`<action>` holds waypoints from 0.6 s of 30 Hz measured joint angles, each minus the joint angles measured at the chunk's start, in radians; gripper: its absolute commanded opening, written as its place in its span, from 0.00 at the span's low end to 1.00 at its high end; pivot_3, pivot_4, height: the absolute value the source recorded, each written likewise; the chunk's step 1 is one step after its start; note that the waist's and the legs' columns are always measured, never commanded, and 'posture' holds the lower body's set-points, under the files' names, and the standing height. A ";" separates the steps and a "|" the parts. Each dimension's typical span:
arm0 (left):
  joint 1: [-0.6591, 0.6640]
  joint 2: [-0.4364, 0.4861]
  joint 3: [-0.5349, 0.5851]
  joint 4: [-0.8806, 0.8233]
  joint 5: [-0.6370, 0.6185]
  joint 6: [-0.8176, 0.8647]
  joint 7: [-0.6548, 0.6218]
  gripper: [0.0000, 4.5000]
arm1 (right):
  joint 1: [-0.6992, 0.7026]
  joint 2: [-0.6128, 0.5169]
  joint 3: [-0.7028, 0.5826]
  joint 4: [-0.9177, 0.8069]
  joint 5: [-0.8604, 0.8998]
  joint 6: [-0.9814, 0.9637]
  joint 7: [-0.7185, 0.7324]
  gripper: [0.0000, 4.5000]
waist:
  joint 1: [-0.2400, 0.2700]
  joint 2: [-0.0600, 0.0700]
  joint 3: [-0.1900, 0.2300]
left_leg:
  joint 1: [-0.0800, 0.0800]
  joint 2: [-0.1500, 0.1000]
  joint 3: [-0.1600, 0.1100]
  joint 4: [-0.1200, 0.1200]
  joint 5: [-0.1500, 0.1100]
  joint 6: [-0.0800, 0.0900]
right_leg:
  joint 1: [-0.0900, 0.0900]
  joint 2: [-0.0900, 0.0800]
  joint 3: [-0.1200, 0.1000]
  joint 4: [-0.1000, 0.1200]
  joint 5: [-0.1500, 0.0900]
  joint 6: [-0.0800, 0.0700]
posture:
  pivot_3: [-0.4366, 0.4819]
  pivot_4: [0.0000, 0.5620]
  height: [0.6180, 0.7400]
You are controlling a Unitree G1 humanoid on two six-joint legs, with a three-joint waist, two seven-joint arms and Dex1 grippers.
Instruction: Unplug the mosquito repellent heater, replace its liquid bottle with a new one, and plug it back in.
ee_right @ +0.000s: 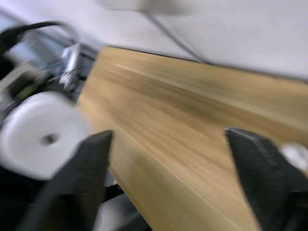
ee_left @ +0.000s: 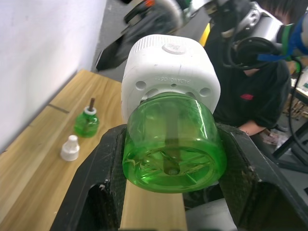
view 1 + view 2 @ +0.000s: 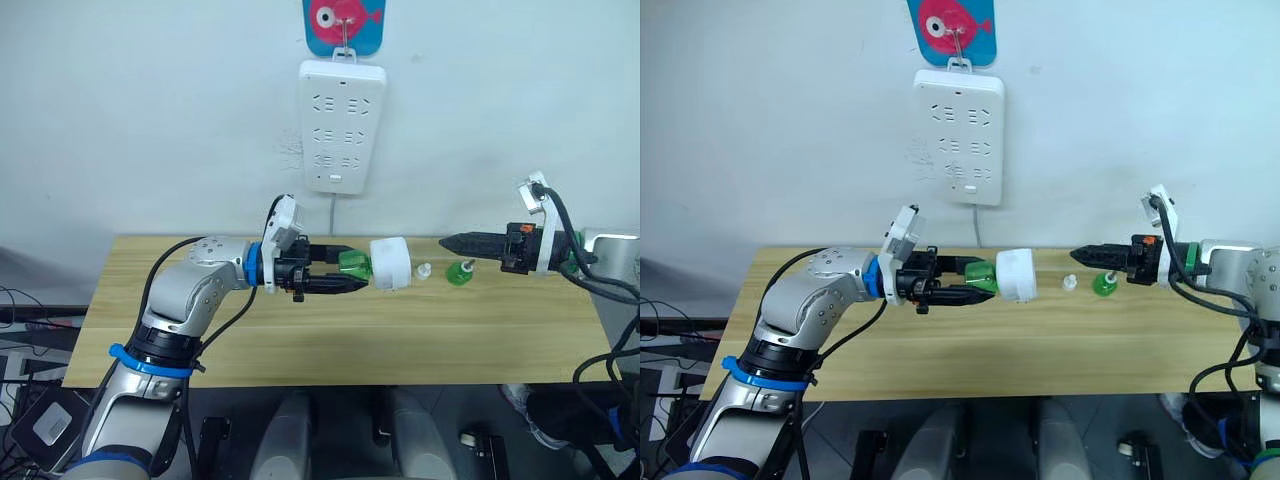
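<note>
My left gripper [image 3: 347,268] is shut on the translucent green liquid bottle [image 3: 354,264], which is still seated in the white mosquito repellent heater [image 3: 390,263]. Both are held sideways well above the wooden table [image 3: 300,340], clear of the power strip. In the left wrist view the bottle's base [image 2: 173,144] faces the camera with the heater [image 2: 168,72] behind it. The new one [image 3: 460,272] stands uncapped on the table to the right, wick up, with its white cap [image 3: 424,271] beside it. My right gripper [image 3: 447,241] hovers above it, pointing at the heater, fingers [image 1: 86,183] spread open and empty.
A white power strip [image 3: 343,125] hangs on the wall above the table's back edge, below a blue and pink fish hook [image 3: 345,22], its cord dropping behind the table. A person in dark clothing [image 2: 250,86] sits beyond the table's right end.
</note>
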 measured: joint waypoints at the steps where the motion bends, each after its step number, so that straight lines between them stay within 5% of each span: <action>1: -0.001 0.002 0.000 0.005 0.002 0.000 -0.004 0.50 | 0.005 -0.016 0.010 -0.033 -0.010 -0.033 0.046 0.99 | 0.000 0.000 0.000 | 0.000 0.000 0.000 0.000 0.000 0.000 | 0.000 0.000 0.000 0.000 0.000 0.000 | 0.51 0.47 1.00; 6: -0.032 0.008 0.018 0.010 -0.034 0.061 -0.026 0.50 | 0.010 -0.035 0.026 -0.154 -0.045 -0.168 0.190 0.99 | -0.001 -0.001 -0.001 | 0.000 0.000 0.000 0.001 0.000 0.000 | 0.000 0.000 0.000 0.000 0.000 0.000 | 0.51 0.45 1.00; 18: -0.104 0.017 0.031 0.002 -0.106 0.169 -0.070 0.50 | 0.050 0.011 0.105 -0.277 -0.092 -0.285 0.261 0.99 | -0.001 0.000 -0.001 | 0.001 0.000 0.000 0.001 0.000 -0.001 | 0.001 0.000 0.000 0.000 0.000 0.000 | 0.51 0.47 1.00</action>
